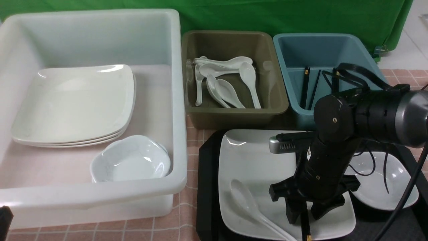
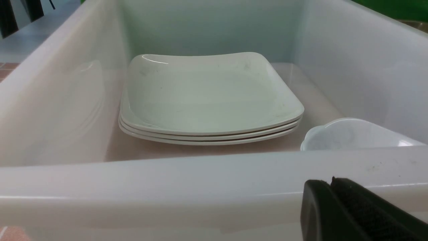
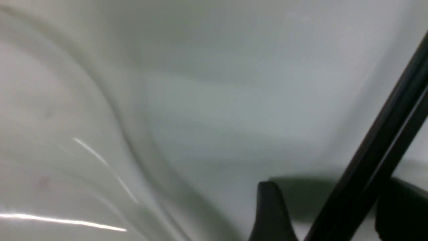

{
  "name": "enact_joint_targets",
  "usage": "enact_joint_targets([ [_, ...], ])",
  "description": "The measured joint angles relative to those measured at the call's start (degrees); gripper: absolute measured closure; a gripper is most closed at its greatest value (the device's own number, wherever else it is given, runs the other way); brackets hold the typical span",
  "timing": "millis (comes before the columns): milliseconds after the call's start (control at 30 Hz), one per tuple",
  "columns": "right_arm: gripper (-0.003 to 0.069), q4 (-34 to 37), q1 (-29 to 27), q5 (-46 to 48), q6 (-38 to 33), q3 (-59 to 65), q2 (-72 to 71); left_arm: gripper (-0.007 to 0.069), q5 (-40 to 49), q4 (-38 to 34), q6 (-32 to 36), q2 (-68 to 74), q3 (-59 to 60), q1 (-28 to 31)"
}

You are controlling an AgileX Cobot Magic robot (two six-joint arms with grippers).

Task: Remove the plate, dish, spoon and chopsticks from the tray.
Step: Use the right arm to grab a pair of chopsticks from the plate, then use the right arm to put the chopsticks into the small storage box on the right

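The black tray [image 1: 207, 187] lies at the front right. On it rests the white square plate [image 1: 254, 160], which fills the right wrist view [image 3: 200, 117]. The white spoon [image 1: 247, 201] lies on the plate's near left part. The small white dish [image 1: 371, 190] sits on the tray to the plate's right. The black chopsticks [image 1: 305, 229] lie on the plate's near right part. My right gripper [image 1: 305, 214] points down over them, open, one finger on each side of the chopsticks [image 3: 384, 147]. My left gripper [image 2: 329, 182] is shut and empty, by the white bin's near wall.
A large white bin [image 1: 177, 100] on the left holds stacked plates [image 1: 73, 103] and small dishes [image 1: 130, 160]. An olive bin [image 1: 234, 113] behind the tray holds several spoons. Beside it a blue bin [image 1: 287, 67] holds chopsticks. My right arm hangs over the tray.
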Motion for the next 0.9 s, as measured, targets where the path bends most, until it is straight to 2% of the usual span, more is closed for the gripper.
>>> enact_joint_targets([
  [67, 0.0207, -0.1, 0.0, -0.1, 0.0, 0.0, 0.0, 0.0604, 0.0, 0.0, 0.0, 0.0, 0.0, 0.0],
  [100, 0.024, -0.3, 0.0, 0.0, 0.1, 0.0, 0.0, 0.0604, 0.0, 0.0, 0.0, 0.0, 0.0, 0.0],
  [233, 0.0496, -0.6, 0.0, 1.7, -0.9, -0.1, 0.0, 0.0604, 0.0, 0.0, 0.0, 0.0, 0.0, 0.0],
  [400, 0.0489, -0.5, 0.0, 10.1, -4.6, -2.2, -2.0, 0.0604, 0.0, 0.0, 0.0, 0.0, 0.0, 0.0],
  [600, 0.0489, -1.3, 0.0, 18.1, -7.1, -3.3, -12.8, 0.0604, 0.0, 0.0, 0.0, 0.0, 0.0, 0.0],
  [767, 0.0489, -7.2, -1.1, 12.1, -6.5, -4.5, -20.1, 0.0604, 0.0, 0.0, 0.0, 0.0, 0.0, 0.0],
  [900, 0.0489, -9.8, -8.5, -3.0, -5.2, -10.3, -20.7, 0.0604, 0.0, 0.0, 0.0, 0.0, 0.0, 0.0],
])
